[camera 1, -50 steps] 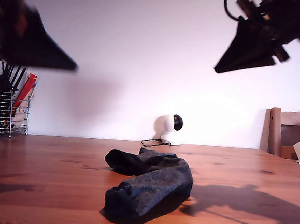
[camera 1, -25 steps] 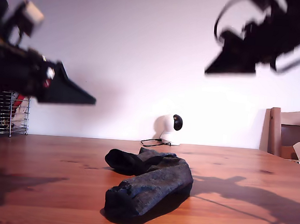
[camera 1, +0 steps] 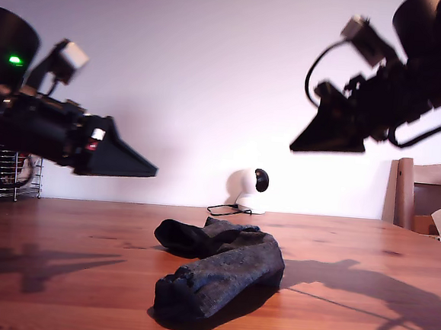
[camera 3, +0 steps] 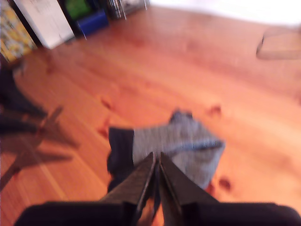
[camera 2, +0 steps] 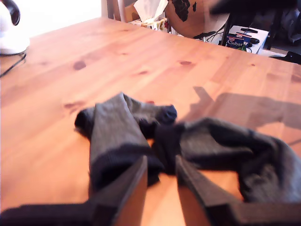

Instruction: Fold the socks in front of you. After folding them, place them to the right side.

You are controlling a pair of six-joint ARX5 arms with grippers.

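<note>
The two charcoal-grey heathered knit socks with darker cuffs (camera 1: 219, 276) lie crumpled together in one heap, near the middle of the brown wooden table (camera 1: 63, 229). Both arms hang above it, holding nothing. My first gripper (camera 1: 151, 173), on the exterior view's left, has its claw only narrowly parted. My second gripper (camera 1: 294, 148), on the exterior view's right, is all but closed.

Claws this narrow may shove the fabric instead of pinching it. With the socks overlapping, a grab could lift both at once. Both claws aim at the same heap, so they could collide.
</note>
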